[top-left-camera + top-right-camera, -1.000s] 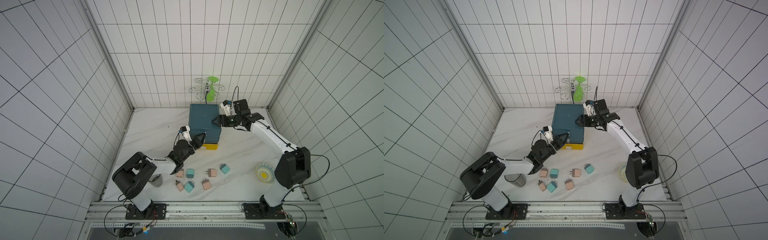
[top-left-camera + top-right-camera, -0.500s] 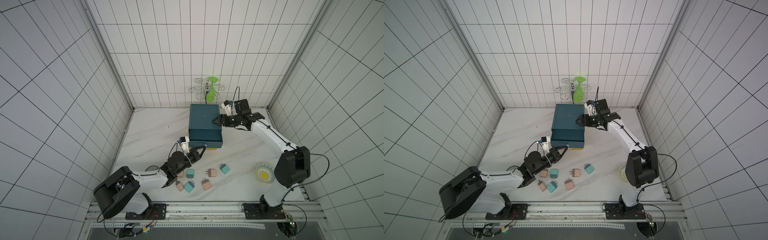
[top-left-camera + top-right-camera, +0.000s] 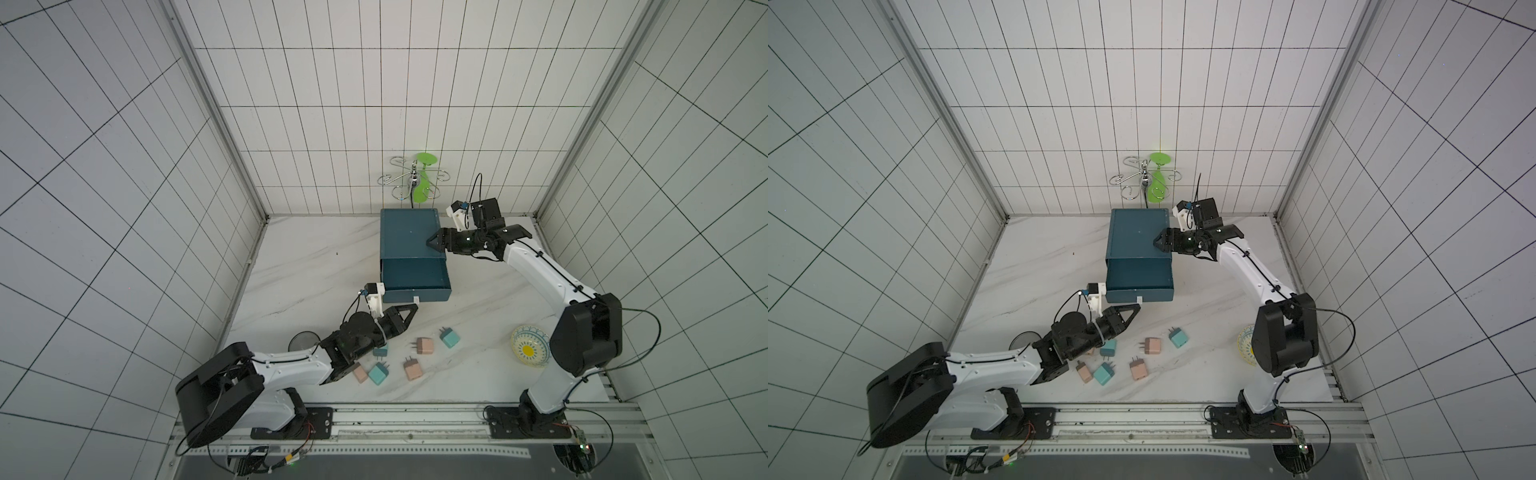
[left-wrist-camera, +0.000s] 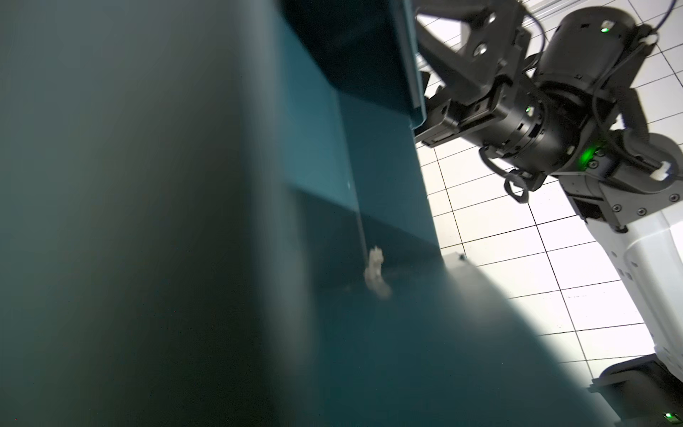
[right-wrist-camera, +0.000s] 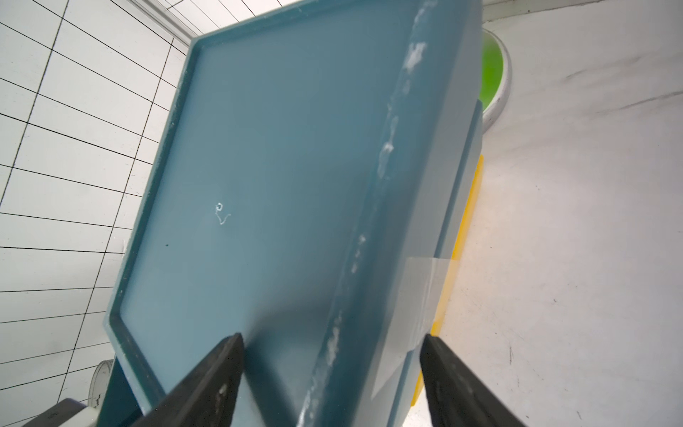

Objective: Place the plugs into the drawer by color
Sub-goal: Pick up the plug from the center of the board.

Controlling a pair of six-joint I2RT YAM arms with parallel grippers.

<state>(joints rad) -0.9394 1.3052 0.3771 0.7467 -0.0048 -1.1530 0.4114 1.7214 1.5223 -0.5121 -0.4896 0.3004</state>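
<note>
The dark teal drawer cabinet (image 3: 409,235) stands at the back, its top drawer (image 3: 415,286) pulled out toward the front. My left gripper (image 3: 413,309) points at the white tab (image 3: 414,300) on the drawer front; its jaws are blurred in the left wrist view. My right gripper (image 5: 330,335) is open and straddles the cabinet's right top edge (image 3: 431,243). Several plugs lie loose in front: teal ones (image 3: 449,337) (image 3: 379,374), peach ones (image 3: 424,345) (image 3: 412,370) (image 3: 360,374), and a teal one (image 3: 380,351) partly under my left arm.
A patterned bowl (image 3: 530,352) sits at the right, partly behind my right arm. A dark round glass stands at the left. A wire rack with a green piece (image 3: 415,183) stands behind the cabinet. A yellow lower drawer (image 5: 469,222) shows under the cabinet.
The top drawer has slid out toward the front, and my left gripper has moved forward with it. The yellow front below is now covered from above. My right gripper stayed at the cabinet.
</note>
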